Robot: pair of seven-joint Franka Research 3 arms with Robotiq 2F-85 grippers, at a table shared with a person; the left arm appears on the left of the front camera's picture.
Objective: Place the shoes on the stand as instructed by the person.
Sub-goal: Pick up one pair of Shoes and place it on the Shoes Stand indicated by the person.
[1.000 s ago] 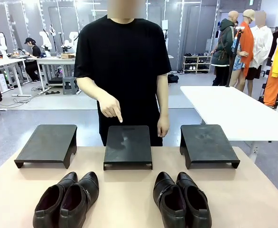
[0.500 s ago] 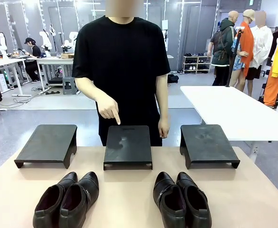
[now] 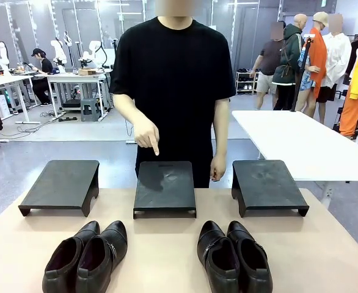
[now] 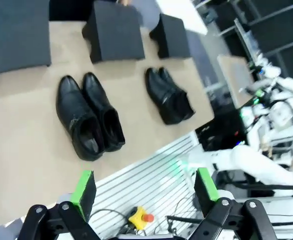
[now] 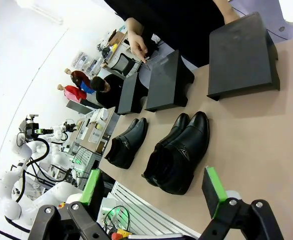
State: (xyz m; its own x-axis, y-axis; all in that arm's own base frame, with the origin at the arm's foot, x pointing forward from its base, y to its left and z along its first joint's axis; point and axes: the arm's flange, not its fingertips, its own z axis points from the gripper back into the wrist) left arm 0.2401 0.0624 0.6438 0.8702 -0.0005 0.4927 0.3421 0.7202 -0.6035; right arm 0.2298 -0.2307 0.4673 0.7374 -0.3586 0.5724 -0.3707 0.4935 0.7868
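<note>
- Shoes (image 3: pixel 219 259), four glossy black ones, sit as two pairs on the tan table (image 3: pixel 160 250). All are on the robot's side of the middle stand (image 3: pixel 165 186), with their toes toward it.
- The left pair (image 3: pixel 84 256) lies nearer the robot than the middle stand and off to its left, its two shoes touching side by side.
- The right pair (image 3: pixel 234 256) lies nearer the robot than the middle stand and off to its right, its shoes likewise pressed together. The two pairs are well apart.
- The middle stand is a low black platform with a flat matte top. The left stand (image 3: pixel 62 185) and the right stand (image 3: pixel 267 185), of the same kind, flank it, each set apart from it.
- The person (image 3: pixel 173 73), in a black T-shirt, stands at the far edge of the table directly behind the middle stand.
- The person's pointing hand (image 3: pixel 147 135) has its forefinger aimed down, the tip just above the far edge of the middle stand. The other hand (image 3: pixel 217 166) hangs beside that stand's far right corner.
- The left tool (image 4: pixel 145 187) is spread wide with nothing between its green pads (image 4: pixel 84 192). It is held high on the near side of the middle stand, looking down on both pairs.
- The right tool (image 5: pixel 153 189) is also spread wide and holds nothing. It is raised off the table, near and to the right of the middle stand, with the right pair closest to it.
</note>
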